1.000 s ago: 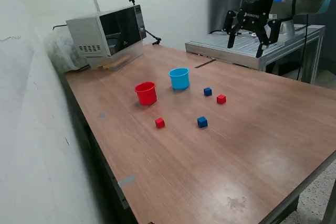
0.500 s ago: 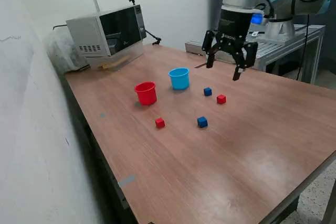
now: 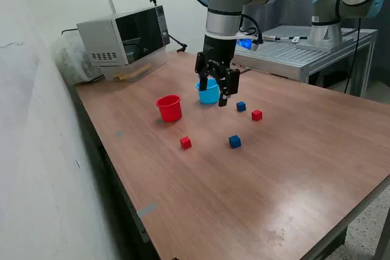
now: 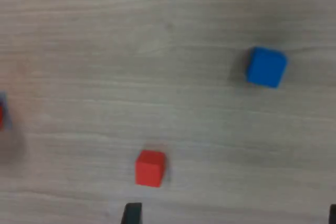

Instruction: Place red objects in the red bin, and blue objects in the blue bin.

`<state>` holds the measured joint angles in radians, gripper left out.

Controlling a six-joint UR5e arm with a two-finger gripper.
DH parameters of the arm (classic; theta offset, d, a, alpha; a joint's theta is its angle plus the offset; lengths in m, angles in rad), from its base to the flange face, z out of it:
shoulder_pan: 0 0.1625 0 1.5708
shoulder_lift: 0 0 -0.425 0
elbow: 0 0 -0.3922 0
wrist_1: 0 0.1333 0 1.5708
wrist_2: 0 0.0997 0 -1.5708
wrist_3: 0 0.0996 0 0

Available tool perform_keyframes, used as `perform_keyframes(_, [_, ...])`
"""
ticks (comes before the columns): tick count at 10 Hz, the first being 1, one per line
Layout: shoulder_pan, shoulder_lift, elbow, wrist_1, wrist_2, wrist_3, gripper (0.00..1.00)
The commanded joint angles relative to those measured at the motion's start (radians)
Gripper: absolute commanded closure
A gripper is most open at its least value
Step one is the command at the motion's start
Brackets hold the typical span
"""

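Wooden tabletop [image 3: 292,168], exterior view, read from its left: microwave [image 3: 125,39] at the far corner; red cup [image 3: 169,108]; a red cube [image 3: 185,142] nearer the camera; light blue cup [image 3: 208,91], partly behind my gripper [image 3: 212,94], which hangs above the table with fingers spread wide, holding nothing. Then a blue cube [image 3: 234,141], a second blue cube [image 3: 241,106] and a second red cube [image 3: 256,114] just beside it. Wrist view shows one red cube [image 4: 150,168] and one blue cube [image 4: 266,66], well apart.
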<state>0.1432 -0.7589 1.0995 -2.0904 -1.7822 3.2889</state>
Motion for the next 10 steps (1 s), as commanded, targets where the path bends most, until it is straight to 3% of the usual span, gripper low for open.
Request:
perform_keyframes(1, [-0.025,0.076,-0.04,0.0,0.003,-0.002,0.0])
perform_keyframes(3, [-0.014,0.108,-0.033,0.003,0.004,0.0,0.0])
perform_keyframes(10, [-0.014,0.182,-0.137,-0.019,0.02,-0.003,0.0])
